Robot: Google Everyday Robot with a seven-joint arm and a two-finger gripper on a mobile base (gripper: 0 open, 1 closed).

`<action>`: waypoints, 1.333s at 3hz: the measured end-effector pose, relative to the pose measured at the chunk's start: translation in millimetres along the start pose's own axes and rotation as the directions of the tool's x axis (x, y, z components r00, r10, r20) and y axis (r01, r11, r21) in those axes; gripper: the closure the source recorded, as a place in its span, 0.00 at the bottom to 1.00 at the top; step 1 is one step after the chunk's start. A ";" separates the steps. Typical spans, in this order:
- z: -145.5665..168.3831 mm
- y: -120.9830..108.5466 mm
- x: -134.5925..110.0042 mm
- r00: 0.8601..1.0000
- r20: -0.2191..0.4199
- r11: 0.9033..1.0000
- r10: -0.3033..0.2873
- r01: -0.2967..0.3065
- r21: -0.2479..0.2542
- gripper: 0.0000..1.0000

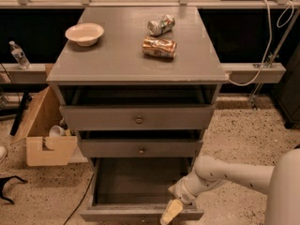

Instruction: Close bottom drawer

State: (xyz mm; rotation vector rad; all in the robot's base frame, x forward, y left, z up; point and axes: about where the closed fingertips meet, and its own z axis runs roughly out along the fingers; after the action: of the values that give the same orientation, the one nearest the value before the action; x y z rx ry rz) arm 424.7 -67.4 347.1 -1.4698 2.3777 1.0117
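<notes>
**Showing the bottom drawer open, with the gripper at its front edge**

Camera view. The grey cabinet [136, 64] is seen from the front and slightly above. Its bottom drawer [136, 182] stands pulled far out at the foot of the cabinet, so that the deep, dark box lies open to view; the plain front board runs along the lower edge of the picture. The gripper [171, 211] sits at the right part of that front edge, its pale yellow tip at or over the top of the front board; whether it is wide or narrow cannot be told. The white arm [225, 175] enters from the lower right corner and bends down beside the right front corner of the drawer.

The middle drawer [140, 149] and the top drawer [136, 118] each stand slightly out, a small knob at the centre of each. On the cabinet top, a shallow bowl [85, 33] rests near the back left corner; a crushed silver can [161, 25] lies near the back edge, right of centre, and a bronze can [160, 47] lies on its side just in front of it. A cardboard box [44, 139] stands on the speckled floor [234, 135] left of the cabinet. A water bottle [19, 55] stands on the ledge at far left.
</notes>
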 end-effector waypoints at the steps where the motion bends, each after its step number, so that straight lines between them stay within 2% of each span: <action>1: 27.1 -11.8 22.0 1.000 0.017 1.000 -0.020 0.020 -0.011 0.12; 2: 47.6 -24.3 46.4 1.000 0.022 1.000 0.007 -0.007 -0.013 0.34; 3: 55.0 -32.3 68.6 0.999 0.039 0.999 0.035 -0.035 -0.001 0.59; 4: 62.7 -38.0 87.5 0.998 0.023 0.997 0.066 -0.066 0.030 0.82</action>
State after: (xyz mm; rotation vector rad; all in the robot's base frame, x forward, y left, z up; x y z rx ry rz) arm 400.4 -102.8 241.2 -1.3711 2.4300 0.9957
